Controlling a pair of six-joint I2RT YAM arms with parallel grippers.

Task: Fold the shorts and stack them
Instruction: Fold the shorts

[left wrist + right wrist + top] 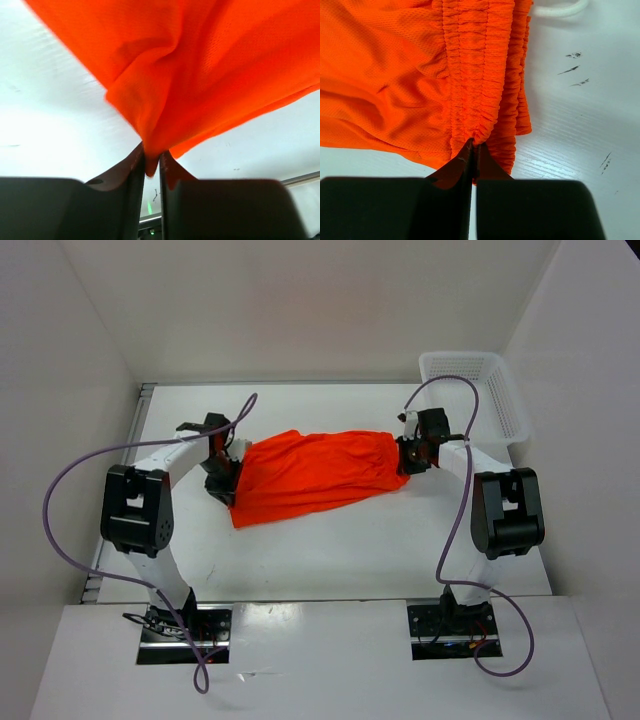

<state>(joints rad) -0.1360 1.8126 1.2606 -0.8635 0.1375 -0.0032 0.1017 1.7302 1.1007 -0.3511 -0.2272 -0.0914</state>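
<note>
The bright orange shorts (315,475) stretch across the middle of the white table between my two grippers. At their left end my left gripper (222,480) is shut on a bunched fold of the leg fabric (165,100), which hangs pinched between the fingers (152,160). At the right end my right gripper (413,453) is shut on the gathered elastic waistband (480,75), the fingertips (474,149) pressed together over the cloth. A bit of the white drawstring (565,10) lies on the table beyond the waistband.
A white plastic mesh basket (480,390) stands at the back right corner. White walls close in the table (330,550) on the left, back and right. Purple cables loop above both arms.
</note>
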